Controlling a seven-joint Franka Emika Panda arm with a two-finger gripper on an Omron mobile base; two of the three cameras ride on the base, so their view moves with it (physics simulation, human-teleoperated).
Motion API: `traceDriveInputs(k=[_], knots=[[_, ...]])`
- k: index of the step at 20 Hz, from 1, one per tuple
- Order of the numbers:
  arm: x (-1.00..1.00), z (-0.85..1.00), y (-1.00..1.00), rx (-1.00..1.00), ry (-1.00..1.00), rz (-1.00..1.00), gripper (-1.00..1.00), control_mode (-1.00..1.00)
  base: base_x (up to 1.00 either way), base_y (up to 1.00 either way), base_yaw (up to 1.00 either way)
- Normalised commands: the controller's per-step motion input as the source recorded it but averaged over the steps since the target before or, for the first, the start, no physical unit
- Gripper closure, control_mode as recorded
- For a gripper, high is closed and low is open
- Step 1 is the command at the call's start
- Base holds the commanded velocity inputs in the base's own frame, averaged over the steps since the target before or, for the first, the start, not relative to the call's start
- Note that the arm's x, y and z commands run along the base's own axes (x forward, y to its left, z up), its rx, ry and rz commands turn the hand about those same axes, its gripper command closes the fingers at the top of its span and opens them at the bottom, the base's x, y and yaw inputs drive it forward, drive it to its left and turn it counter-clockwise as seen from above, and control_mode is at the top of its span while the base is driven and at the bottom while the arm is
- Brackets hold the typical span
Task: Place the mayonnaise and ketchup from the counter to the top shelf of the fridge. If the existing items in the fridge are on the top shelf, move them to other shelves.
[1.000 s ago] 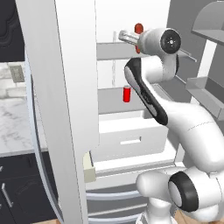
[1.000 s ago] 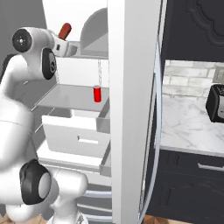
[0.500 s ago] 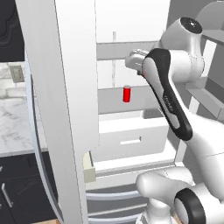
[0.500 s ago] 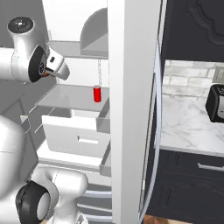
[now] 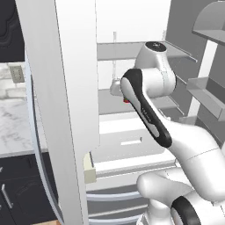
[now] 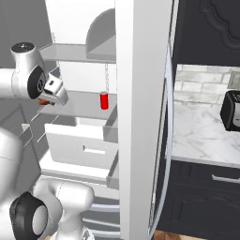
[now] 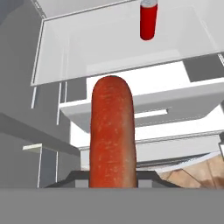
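The fingers (image 7: 112, 181) are clenched on the orange-red oval item (image 7: 112, 135), which stands up the middle of the hand view from the bottom edge. It is one of the fridge's existing items, so the grip most likely serves to carry it off the top shelf (image 6: 77, 52) and clear that board for the mayonnaise and ketchup. The red can (image 7: 148, 20) stands upright at the top of the hand view on the lower shelf (image 7: 109, 48), above the white drawer (image 7: 144, 114); that shelf looks the likely place to set the held item down.

The right base view puts the gripper (image 6: 47, 98) at the left edge, just above the lower shelf, with a sliver of red under it, and the can (image 6: 104, 100) in mid-frame, apart from it. In the left base view the arm (image 5: 147, 110) covers part of the cavity, with a red speck by the wrist. The marbled surface (image 6: 206, 136) lies at the right of the right base view; I cannot make out the mayonnaise or ketchup on it.
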Motion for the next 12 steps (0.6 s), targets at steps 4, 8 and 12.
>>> traceDriveInputs(k=[4,8,12], knots=[[0.31,-1.0,0.15,-0.05,0.08,0.0,1.0,-1.0,0.0,0.0,0.0],[0.36,-0.55,0.0,0.0,-0.02,0.0,1.0,-1.0,0.0,0.0,0.0],[0.6,-0.17,0.0,0.0,-0.07,0.0,1.0,-1.0,0.0,0.0,0.0]])
